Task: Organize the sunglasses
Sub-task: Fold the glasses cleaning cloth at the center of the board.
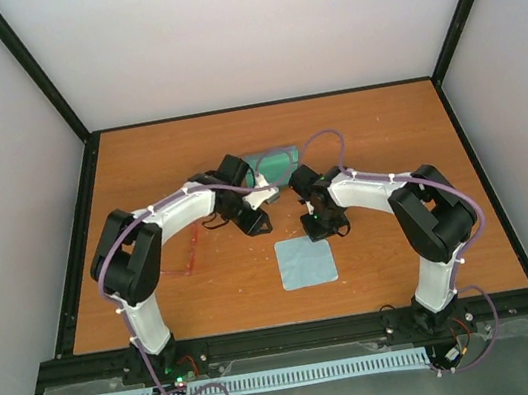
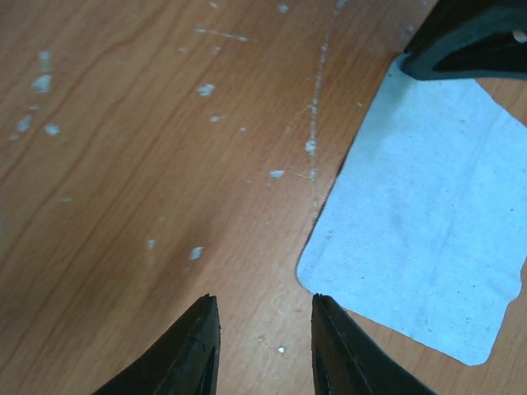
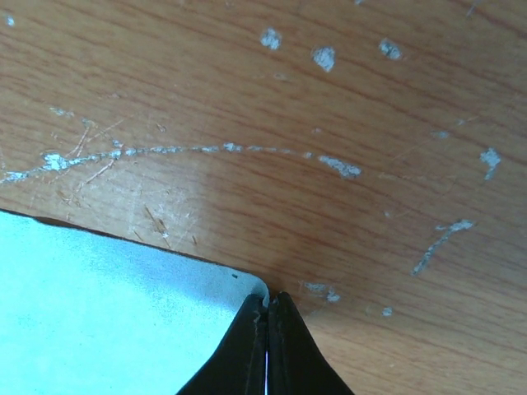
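The sunglasses [image 1: 183, 267] show as thin red-pink lines on the table, left of centre and partly under my left arm. The light blue cloth [image 1: 306, 261] lies flat in the middle. My right gripper [image 1: 323, 231] is at its far right corner; in the right wrist view the gripper [image 3: 268, 298] is shut on the corner of the cloth [image 3: 107, 313]. My left gripper [image 1: 256, 224] is open and empty above bare wood, just left of the cloth [image 2: 420, 222]; it also shows in the left wrist view [image 2: 265, 301]. The oblong case [image 1: 273, 165] lies behind both grippers, partly hidden.
The wooden table [image 1: 386, 137] is framed by black rails, with white walls close on three sides. The tip of the right gripper's finger [image 2: 469, 37] shows at the top right of the left wrist view, on the cloth's edge.
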`<state>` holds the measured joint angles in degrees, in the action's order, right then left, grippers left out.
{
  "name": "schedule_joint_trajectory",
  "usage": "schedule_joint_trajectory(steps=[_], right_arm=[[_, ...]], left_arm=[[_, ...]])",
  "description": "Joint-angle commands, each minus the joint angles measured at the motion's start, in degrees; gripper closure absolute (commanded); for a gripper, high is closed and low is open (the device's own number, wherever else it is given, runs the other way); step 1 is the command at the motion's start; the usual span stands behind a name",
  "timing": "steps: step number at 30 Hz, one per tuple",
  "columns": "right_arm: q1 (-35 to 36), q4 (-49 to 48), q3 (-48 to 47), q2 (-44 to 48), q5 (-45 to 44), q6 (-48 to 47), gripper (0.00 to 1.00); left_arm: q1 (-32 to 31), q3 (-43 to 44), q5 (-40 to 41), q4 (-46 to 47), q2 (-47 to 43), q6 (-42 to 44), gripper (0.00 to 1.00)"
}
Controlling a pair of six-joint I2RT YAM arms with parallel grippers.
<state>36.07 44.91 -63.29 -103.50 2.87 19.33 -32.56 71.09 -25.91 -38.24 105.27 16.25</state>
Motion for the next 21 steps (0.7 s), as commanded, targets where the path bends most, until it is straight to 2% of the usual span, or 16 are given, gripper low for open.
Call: schedule_joint_trajectory(steps=[1,9,21], right_arm=[[0.8,1.3,-0.5,-0.5,-1.2,1.3,0.97],[0.8,0.3,0.3,0.0,-1.5,2.3,0.97],[0.8,-1.1,0.6,1.3,-0.9,3.0,0.97]], left_arm=[[-4.8,-0.1,3.7,0.1,0.3,2.3,0.67],[-8.7,-1.8,5.3,0.7,0.7,2.3,0.67],[-9.3,-3.9,10.1,3.0,2.6,2.8,0.69]])
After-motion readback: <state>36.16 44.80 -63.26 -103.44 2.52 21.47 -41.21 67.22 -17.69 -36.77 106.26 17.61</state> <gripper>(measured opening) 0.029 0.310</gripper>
